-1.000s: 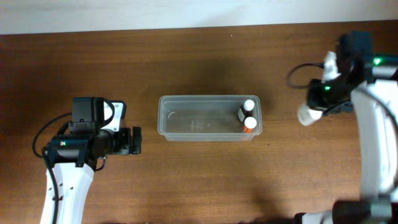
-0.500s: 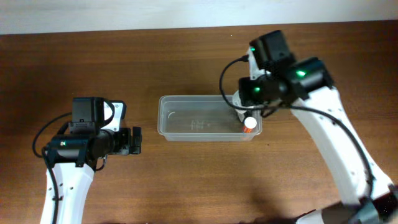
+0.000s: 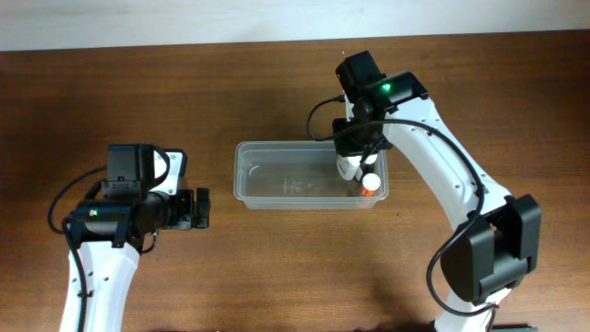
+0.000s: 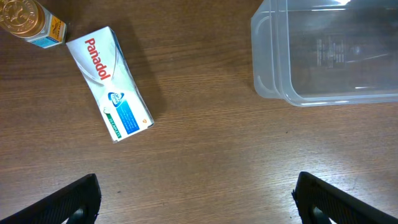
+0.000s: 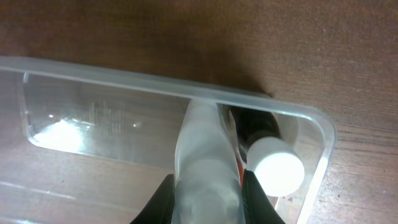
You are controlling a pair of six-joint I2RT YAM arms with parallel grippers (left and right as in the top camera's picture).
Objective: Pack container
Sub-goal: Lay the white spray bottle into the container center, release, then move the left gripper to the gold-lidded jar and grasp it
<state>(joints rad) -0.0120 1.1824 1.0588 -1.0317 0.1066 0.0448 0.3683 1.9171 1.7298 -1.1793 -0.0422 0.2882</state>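
The clear plastic container (image 3: 295, 175) lies in the middle of the table. My right gripper (image 3: 350, 159) is over its right end, shut on a translucent white bottle (image 5: 205, 155) that reaches down inside the tub. In the right wrist view the gripper (image 5: 208, 202) squeezes the bottle from both sides. Next to it in the tub are a dark bottle with a white cap (image 5: 273, 167) and a white-capped orange bottle (image 3: 369, 184). My left gripper (image 3: 199, 209) is open and empty, left of the container (image 4: 323, 56); its fingers (image 4: 74, 199) are spread wide.
In the left wrist view a white Panadol box (image 4: 109, 84) lies on the wood left of the container, and a small jar with a gold lid (image 4: 28, 22) stands beyond it. The table's far edge runs along the top of the overhead view.
My right arm swung from the far right to the container's right end, carrying the white bottle, and now holds it inside the tub. The left arm has not moved.
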